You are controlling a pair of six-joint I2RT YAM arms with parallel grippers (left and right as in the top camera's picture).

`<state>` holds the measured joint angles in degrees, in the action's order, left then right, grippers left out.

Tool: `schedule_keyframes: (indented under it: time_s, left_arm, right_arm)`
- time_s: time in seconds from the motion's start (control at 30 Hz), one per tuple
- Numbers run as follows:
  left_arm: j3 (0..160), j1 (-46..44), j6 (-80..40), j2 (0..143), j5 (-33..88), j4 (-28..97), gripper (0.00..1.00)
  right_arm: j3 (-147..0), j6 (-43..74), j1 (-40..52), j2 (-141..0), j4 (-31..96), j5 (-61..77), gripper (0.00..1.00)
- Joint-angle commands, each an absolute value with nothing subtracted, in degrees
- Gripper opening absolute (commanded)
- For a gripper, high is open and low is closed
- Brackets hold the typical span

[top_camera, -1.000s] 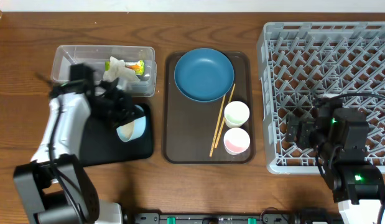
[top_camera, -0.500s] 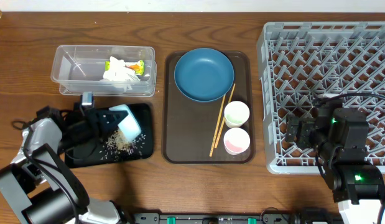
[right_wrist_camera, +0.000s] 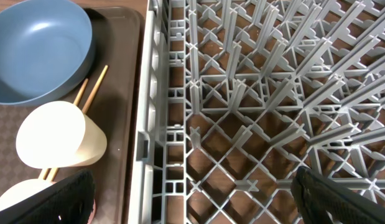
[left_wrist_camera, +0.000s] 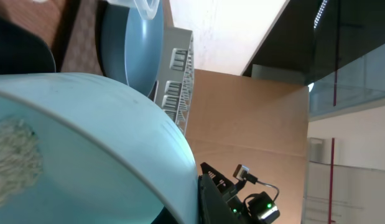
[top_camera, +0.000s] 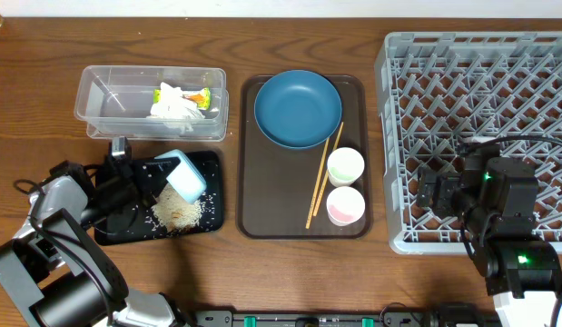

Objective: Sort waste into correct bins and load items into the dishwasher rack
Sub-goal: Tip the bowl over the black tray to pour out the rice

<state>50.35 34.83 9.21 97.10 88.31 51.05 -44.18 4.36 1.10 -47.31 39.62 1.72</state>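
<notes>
More rice [top_camera: 178, 214] on black tray [top_camera: 211, 218]; left wrist shows rice still in bowl [left_wrist_camera: 86, 137].

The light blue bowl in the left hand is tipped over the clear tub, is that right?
Not quite. The overhead view shows the light blue bowl in the left hand tipped over the black tray, not the clear tub.

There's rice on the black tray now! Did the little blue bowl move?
Yes. The light blue bowl shifted slightly left, away from the black tray's right edge, and tipped over, spilling rice.
</notes>
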Motion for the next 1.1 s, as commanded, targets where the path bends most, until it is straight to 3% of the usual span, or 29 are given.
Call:
schedule_keyframes:
  time_s: [0.0,0.13,0.27,0.47,0.53,0.67,0.77,1.07]
  left_arm:
    - [50.2,35.1,8.6,97.4,85.4,48.1,0.06]
    - [50.2,35.1,-1.5,97.4,78.0,45.5,0.06]
    - [50.3,35.0,7.9,97.4,90.0,45.8,0.06]
    - [50.2,35.1,-0.1,97.4,84.6,41.9,0.06]
    - [50.4,35.0,5.0,97.3,90.1,42.5,0.06]
    - [50.4,35.4,0.9,97.2,82.8,40.7,0.06]
    - [50.6,35.0,5.2,97.1,90.1,41.5,0.06]
    - [51.0,29.1,3.7,92.9,83.9,41.5,0.06]
  right_arm:
    - [-45.3,5.1,1.9,-47.2,39.7,1.9,0.99]
    - [-45.3,5.1,1.9,-47.2,39.6,1.9,0.99]
    - [-45.3,5.1,1.9,-47.2,39.6,1.9,0.99]
    - [-45.3,5.1,1.9,-47.2,39.6,1.9,0.99]
    - [-45.3,5.1,1.9,-47.2,39.7,1.9,0.99]
    - [-45.3,5.1,1.9,-47.2,39.7,1.9,0.99]
    - [-45.3,5.1,1.9,-47.2,39.7,1.9,0.99]
    - [-45.3,5.1,1.9,-47.2,39.6,1.9,0.99]
